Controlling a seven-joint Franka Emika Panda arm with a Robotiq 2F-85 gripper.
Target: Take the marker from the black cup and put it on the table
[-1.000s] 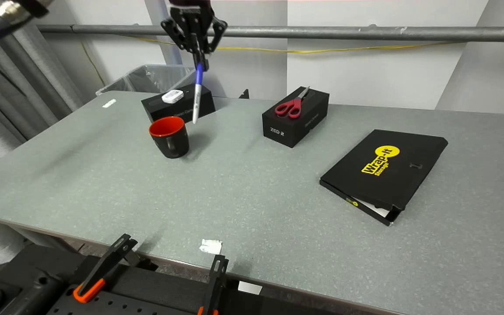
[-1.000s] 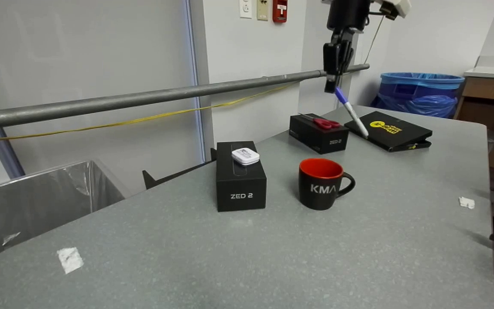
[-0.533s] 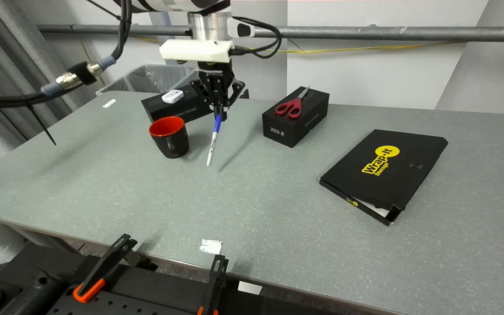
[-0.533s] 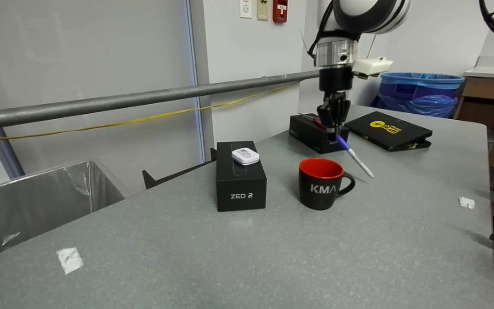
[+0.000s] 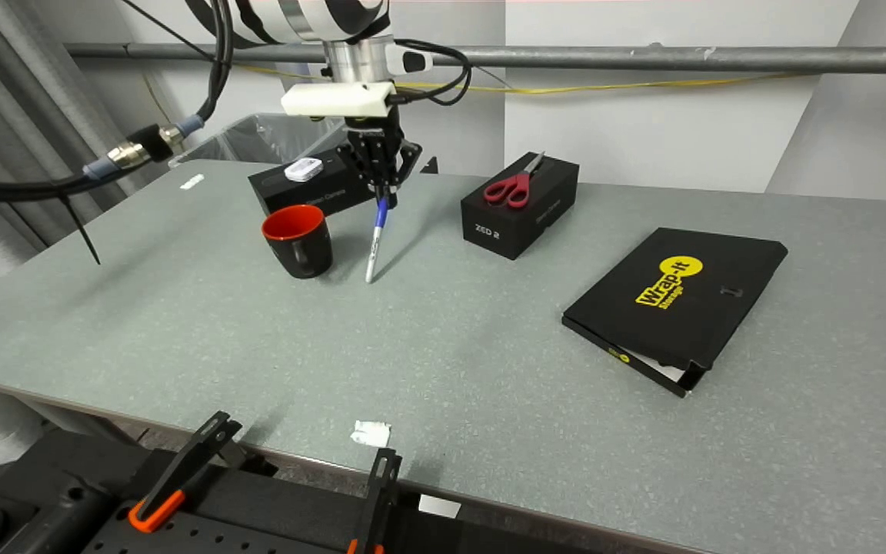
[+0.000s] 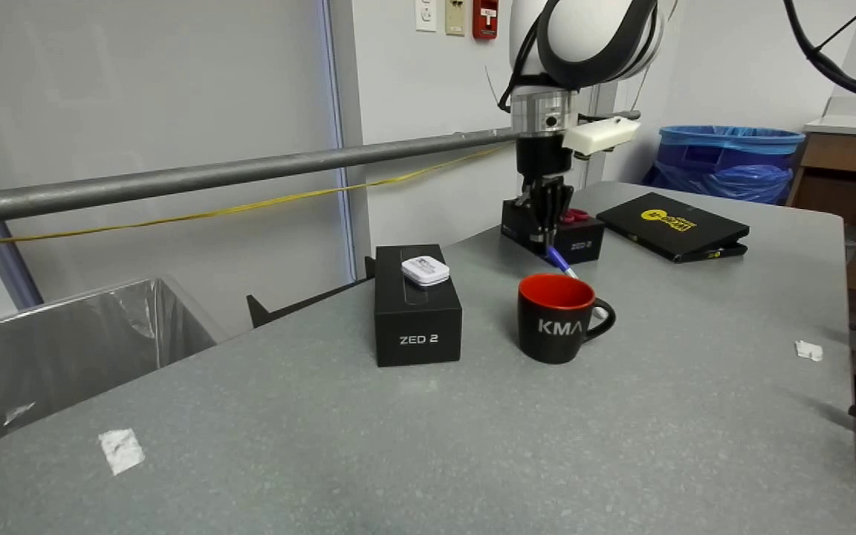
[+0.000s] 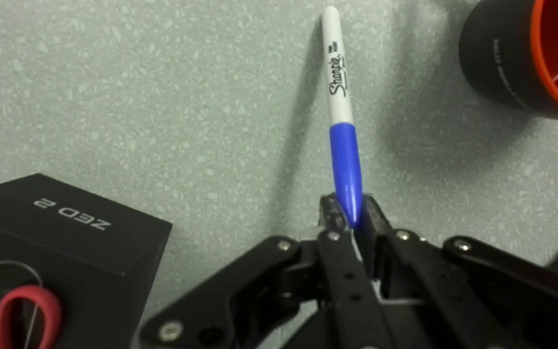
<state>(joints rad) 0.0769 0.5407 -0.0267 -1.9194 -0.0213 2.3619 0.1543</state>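
Note:
The slim marker (image 5: 375, 245), blue with a white end, is held by its blue end in my gripper (image 5: 384, 198). It slants with its white end down, just over or on the table (image 5: 451, 362); I cannot tell whether it touches. The wrist view shows the fingers (image 7: 351, 211) shut on the blue cap of the marker (image 7: 338, 87). The black cup (image 5: 311, 258) with red inside stands upright beside the marker, apart from it. In an exterior view the cup (image 6: 556, 331) hides part of the marker's white end, with the gripper (image 6: 545, 239) behind it.
A black box (image 5: 520, 211) with red scissors (image 5: 511, 190) stands on one side. Another black box (image 6: 418, 319) with a white tin (image 6: 426, 270) stands near the cup. A flat black case (image 5: 677, 300) lies farther off. A lined bin (image 6: 86, 342) is past the table edge.
My gripper has come down with the marker from well above the table to near its surface beside the cup. Over the last half second it has shifted slightly, partly behind the cup in an exterior view.

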